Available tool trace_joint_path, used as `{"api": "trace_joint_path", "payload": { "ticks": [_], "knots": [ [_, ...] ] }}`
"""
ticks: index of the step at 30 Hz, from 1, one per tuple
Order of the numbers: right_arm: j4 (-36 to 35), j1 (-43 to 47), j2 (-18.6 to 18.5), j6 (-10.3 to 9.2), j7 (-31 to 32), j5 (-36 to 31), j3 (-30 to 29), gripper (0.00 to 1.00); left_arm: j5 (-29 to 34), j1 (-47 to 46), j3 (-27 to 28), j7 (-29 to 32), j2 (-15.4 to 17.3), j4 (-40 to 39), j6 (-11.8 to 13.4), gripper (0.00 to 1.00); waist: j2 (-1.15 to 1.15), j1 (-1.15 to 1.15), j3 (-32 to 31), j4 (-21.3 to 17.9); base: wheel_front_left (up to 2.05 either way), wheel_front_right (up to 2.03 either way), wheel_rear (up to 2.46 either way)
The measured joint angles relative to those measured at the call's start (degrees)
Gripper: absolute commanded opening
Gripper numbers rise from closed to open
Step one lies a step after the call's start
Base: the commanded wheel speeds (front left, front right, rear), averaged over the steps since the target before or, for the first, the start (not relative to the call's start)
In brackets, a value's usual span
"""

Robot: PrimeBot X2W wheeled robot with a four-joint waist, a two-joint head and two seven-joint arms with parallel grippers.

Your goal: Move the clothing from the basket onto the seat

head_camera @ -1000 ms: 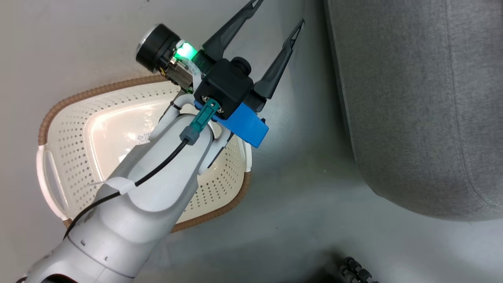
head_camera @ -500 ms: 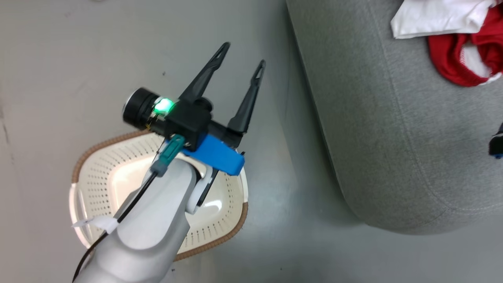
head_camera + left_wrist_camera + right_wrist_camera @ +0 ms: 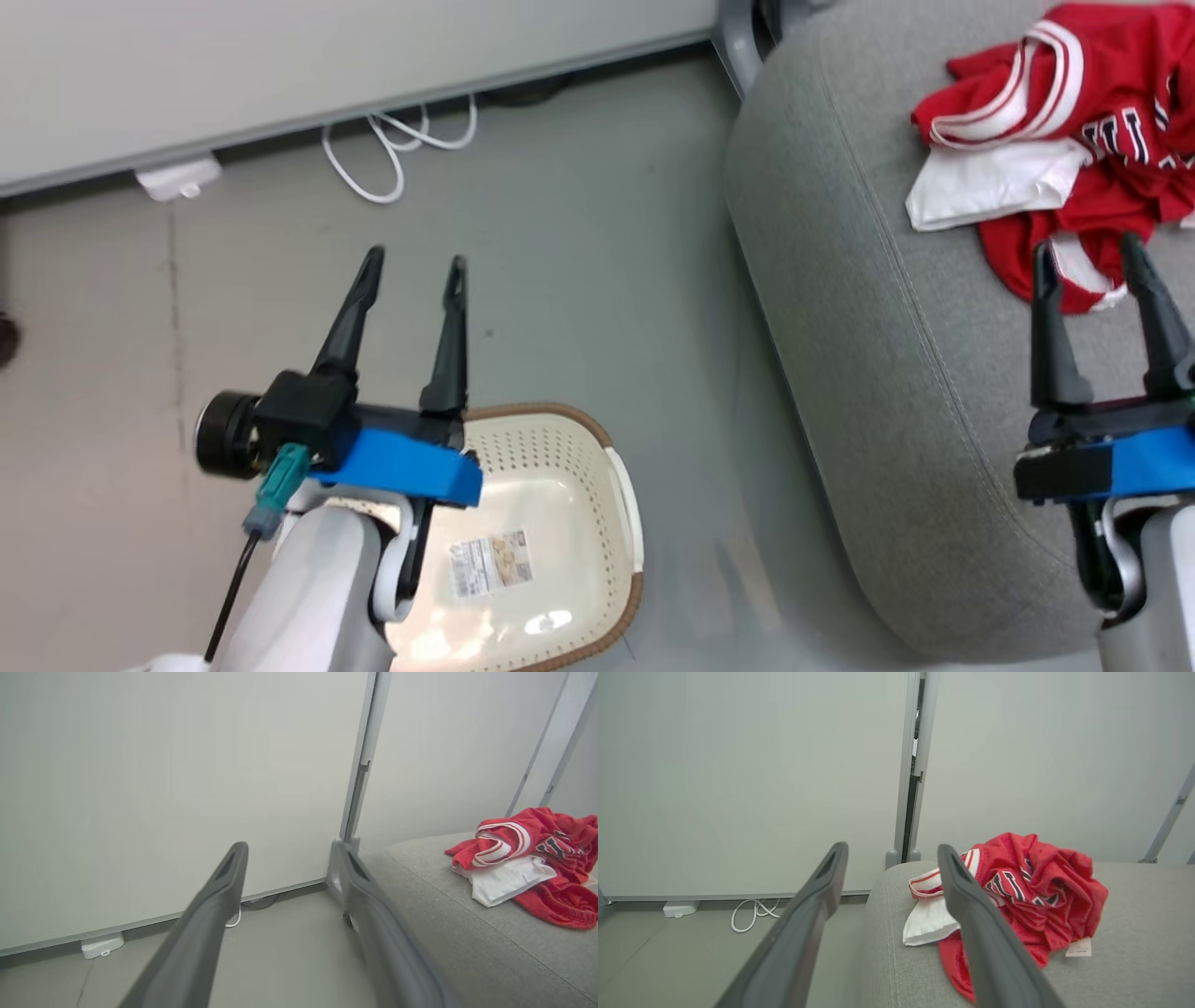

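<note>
While both my arms reach forward, my left tool [image 3: 414,258] stands spread, its two dark fingers apart with nothing between them. It hangs over the grey floor [image 3: 597,280], just past the far rim of the basket [image 3: 624,485]. That basket sits on the floor, well apart from the clothing and partly hidden under my left forearm. Its cream perforated walls and brown rim show, and a printed label [image 3: 490,563] lies on its pale bottom.

My right tool [image 3: 1086,245] is spread too, and it pinches nothing. It hovers over the seat [image 3: 868,355], with its fingertips at the near edge of the clothing [image 3: 1074,103]. Whether they touch the cloth I cannot tell.

The clothing lies on top of the seat as one crumpled red heap. White stripes run along its edges, dark lettering shows on one fold, and a white piece spreads out at its left side. A small pale tag [image 3: 1078,947] lies on the grey fabric at the heap's right.

Beyond the floor, a white cable [image 3: 392,163] loops along the foot of the pale wall [image 3: 355,65].
</note>
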Motion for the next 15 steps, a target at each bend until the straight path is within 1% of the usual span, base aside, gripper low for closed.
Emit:
{"api": "trace_joint_path", "payload": {
  "ticks": [6, 15],
  "knots": [
    [-2.10, 3.71, 1.83, 0.00, 0.00, -1.00, 1.30, 1.00, 1.16, 5.44, 6.17, 0.00, -1.11, -1.27, 0.12, 1.00, 0.00, 0.00, -5.07, 3.02, 0.00, 0.00, 0.00],
    [-3.74, 9.44, 5.02, -0.01, 0.00, -2.72, 2.59, 1.00, 3.04, 11.66, 11.52, 0.00, -2.27, -2.02, -2.36, 1.00, 0.00, 0.00, -10.48, 6.88, 0.00, 0.00, 0.00]
  ]
}}
